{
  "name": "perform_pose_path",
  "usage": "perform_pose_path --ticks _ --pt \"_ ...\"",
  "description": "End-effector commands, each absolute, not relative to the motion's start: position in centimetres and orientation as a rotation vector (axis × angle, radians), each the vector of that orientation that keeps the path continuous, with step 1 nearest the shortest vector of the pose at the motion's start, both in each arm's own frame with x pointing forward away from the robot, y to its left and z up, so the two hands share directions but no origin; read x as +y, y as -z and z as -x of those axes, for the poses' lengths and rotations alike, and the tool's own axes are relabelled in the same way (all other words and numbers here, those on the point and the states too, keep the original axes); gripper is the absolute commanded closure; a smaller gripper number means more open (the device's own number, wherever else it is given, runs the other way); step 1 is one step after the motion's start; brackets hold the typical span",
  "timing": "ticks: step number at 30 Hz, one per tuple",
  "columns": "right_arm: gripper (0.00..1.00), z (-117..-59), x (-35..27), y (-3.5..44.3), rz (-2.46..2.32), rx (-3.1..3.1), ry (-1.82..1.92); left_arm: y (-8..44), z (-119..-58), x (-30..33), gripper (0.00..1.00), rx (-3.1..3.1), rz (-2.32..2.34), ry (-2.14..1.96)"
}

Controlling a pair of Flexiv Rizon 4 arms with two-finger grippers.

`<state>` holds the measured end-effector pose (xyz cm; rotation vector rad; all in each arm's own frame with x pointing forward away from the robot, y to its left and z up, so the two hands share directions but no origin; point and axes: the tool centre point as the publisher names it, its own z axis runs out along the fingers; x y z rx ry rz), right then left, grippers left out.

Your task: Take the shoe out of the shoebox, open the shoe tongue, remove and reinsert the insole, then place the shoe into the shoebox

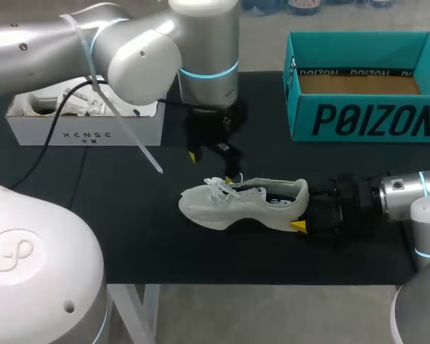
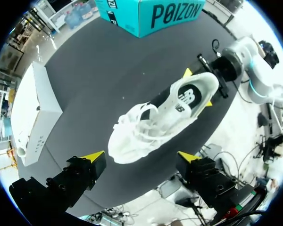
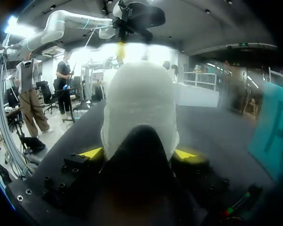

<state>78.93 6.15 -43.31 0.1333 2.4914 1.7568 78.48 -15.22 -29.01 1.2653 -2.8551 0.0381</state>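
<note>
The shoe (image 1: 244, 203), white, is seen out of the shoebox (image 1: 365, 118), stood on its sole approx. mid-desk on the black desk (image 1: 129, 244). The toe is turned twd. the left arm's side & the heel twd. the right arm.

The heel is grasped by the right end effector (image 1: 301, 213), which is laid low & level over the desk. In the right wrist view one yellow tip is pressed on each side of the heel (image 3: 137, 153). The same is shown from above in the left wrist view (image 2: 198, 88).

The left end effector (image 1: 215, 166) is held above the shoe's lace area, pointed down & released. Its fingers are spread wide (image 2: 141, 157) w/ nothing btw. them, and the shoe (image 2: 165, 117) is seen below, clear of them.

White laces (image 2: 132, 125) are bunched loosely over the forefoot. A dark insole (image 2: 184, 96) w/ a white mark is seen inside the opening.

The shoebox, teal & open-topped, is set at the desk's far right, well apart from the shoe; its brown floor is visible. A white box (image 1: 86, 129) is set at the far left, w/ pale items inside that can't be made out.
</note>
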Motion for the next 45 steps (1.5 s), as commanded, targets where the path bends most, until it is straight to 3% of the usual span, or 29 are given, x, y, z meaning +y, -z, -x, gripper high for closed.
perform_pose_path --ticks 1,15,32,45 --pt "1.00 -79.0 6.4 43.5 -0.137 2.494 -1.753 29.0 -78.5 -15.3 0.00 -2.856 -1.266 -0.034" --pt "1.00 -79.0 6.4 43.5 -0.137 2.494 -1.753 29.0 -78.5 -15.3 0.00 -2.856 -1.266 -0.034" --pt "1.00 -79.0 6.4 43.5 -0.137 2.494 -1.753 30.3 -77.4 -18.7 0.00 -2.543 -1.969 0.067" --pt "1.00 -79.0 6.4 43.5 -0.137 2.494 -1.753 32.7 -76.2 -21.6 0.00 -2.466 -2.119 0.080"
